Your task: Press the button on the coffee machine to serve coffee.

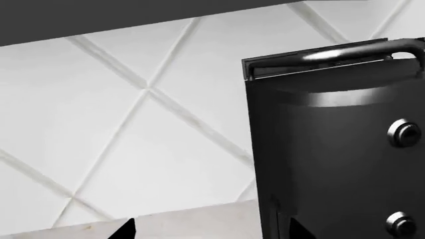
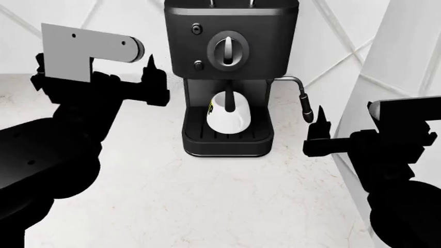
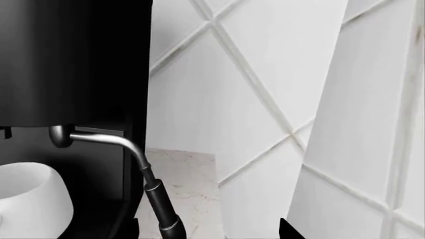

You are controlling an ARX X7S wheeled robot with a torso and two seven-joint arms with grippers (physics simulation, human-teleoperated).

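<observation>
The black coffee machine [image 2: 231,36] stands at the back of the counter with a silver-rimmed dial [image 2: 227,50] and two small round buttons [image 2: 197,28], one above the other, left of the dial. A white cup [image 2: 227,116] sits on its drip tray [image 2: 227,137]. My left gripper [image 2: 153,77] is open and empty, raised just left of the machine. In the left wrist view [image 1: 212,234] the machine's side [image 1: 319,164] and both buttons [image 1: 403,133] show. My right gripper [image 2: 319,121] is open, right of the steam wand [image 2: 301,98]. The wand [image 3: 159,204] shows between its fingertips [image 3: 285,230].
The white marble counter [image 2: 206,196] spreads in front of the machine. A white tiled wall [image 2: 331,31] with diagonal seams stands behind it. A white panel [image 2: 386,72] rises at the right, close to my right arm.
</observation>
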